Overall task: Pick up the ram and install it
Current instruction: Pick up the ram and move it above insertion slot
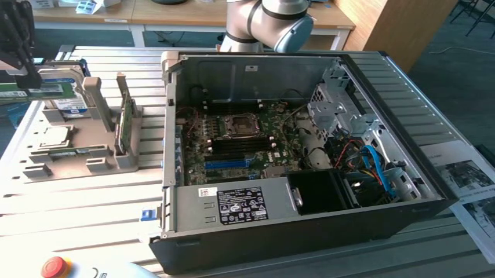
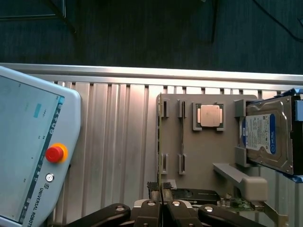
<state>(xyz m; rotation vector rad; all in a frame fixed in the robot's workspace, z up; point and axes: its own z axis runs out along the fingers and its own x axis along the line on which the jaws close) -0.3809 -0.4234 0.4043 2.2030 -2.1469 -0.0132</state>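
In the exterior view my black gripper (image 1: 23,80) hangs at the far left, above the grey parts holder (image 1: 46,168). It is shut on the ram (image 1: 40,90), a narrow green stick held level under the fingers, clear of the holder. The wrist view looks straight down: my gripper (image 2: 160,187) has its jaws nearly together on the ram's thin edge (image 2: 161,190). The open computer case (image 1: 309,150) lies to the exterior view's right, with its motherboard (image 1: 240,145) and dark memory slots exposed.
The holder (image 2: 199,156) also carries a silver hard drive (image 2: 265,137), a processor chip (image 2: 209,116), a wider green card (image 1: 124,124) standing upright and a thin stick (image 1: 73,152) in a slot. A teach pendant (image 2: 33,151) lies beside it. Papers (image 1: 472,174) lie past the case.
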